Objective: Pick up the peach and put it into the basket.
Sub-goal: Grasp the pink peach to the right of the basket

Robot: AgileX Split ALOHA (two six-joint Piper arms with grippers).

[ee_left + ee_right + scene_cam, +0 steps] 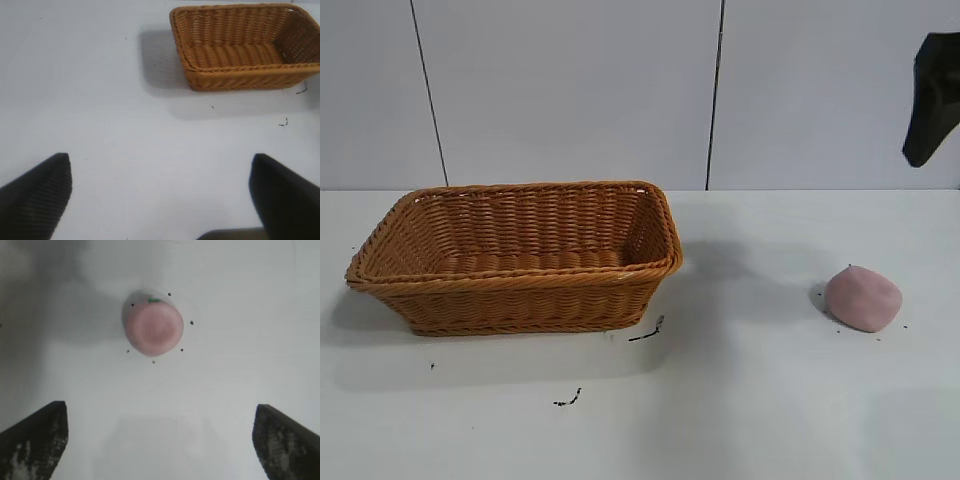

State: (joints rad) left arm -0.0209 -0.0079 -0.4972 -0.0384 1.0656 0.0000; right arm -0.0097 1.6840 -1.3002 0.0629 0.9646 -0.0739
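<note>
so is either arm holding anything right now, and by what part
Nothing is held. The right gripper is open above the peach; the left gripper is open over bare table, away from the basket.

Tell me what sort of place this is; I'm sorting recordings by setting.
Probably a robot test bench: a bare white table before plain grey wall panels, holding only an orange-brown woven wicker basket and a dull-pink lumpy peach.

Open table was seen around the peach, with the basket as the only large obstacle.

The peach lay alone, well apart from the basket, with bare table between them and on every side. Only a few small dark specks were scattered around it. The right gripper was held above it with jaws spread wide. The basket's top was unobstructed.
</note>
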